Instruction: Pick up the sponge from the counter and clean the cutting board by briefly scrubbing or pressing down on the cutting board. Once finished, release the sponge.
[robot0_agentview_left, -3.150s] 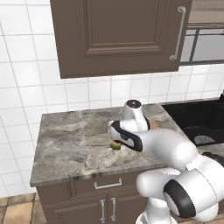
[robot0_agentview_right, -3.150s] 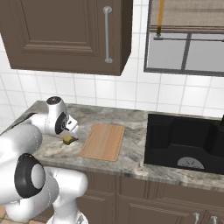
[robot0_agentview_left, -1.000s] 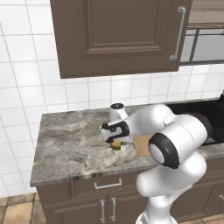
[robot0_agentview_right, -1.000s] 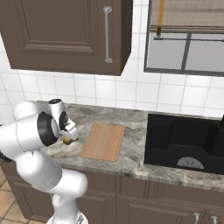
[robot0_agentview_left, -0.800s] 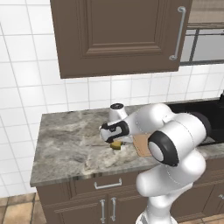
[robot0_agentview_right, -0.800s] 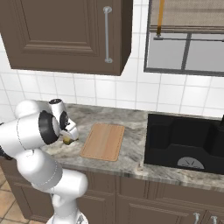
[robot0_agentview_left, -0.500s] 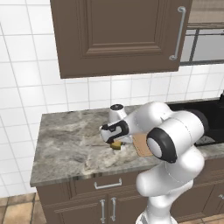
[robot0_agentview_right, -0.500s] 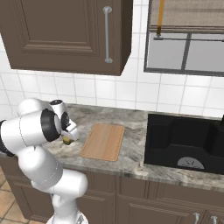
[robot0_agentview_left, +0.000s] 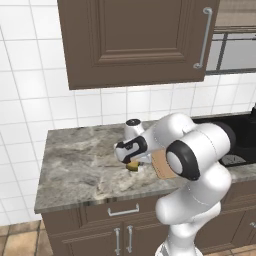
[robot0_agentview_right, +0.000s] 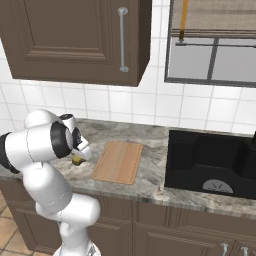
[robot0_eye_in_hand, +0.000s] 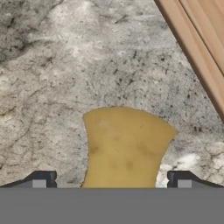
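Along the front of the room, brown cabinet drawers (robot0_agentview_left: 115, 212) with silver handles sat under the countertop (robot0_agentview_left: 75, 170), a grey-beige veined marble slab with a thick edge. On it, the sponge (robot0_eye_in_hand: 124, 148) lay flat, mustard yellow and pinched at its waist, just beside the cutting board (robot0_agentview_right: 118, 161) but apart from it. The claw (robot0_eye_in_hand: 111, 179) hung directly above the sponge with its jaws spread wide, one dark tip on either side of it, not pressing on it. The hand view showed bare marble between the sponge and the board's grooved edge at upper right. The left base view showed the white arm bent over the sponge (robot0_agentview_left: 132, 166) and covering most of the board (robot0_agentview_left: 161, 164); the right base view showed the whole tan board, lying flat with the black sink (robot0_agentview_right: 212, 160) to its right. Farther back rose a white tiled wall (robot0_agentview_left: 30, 105), a brown wall cabinet (robot0_agentview_left: 135, 40) with a long silver handle, and a window (robot0_agentview_right: 212, 57).
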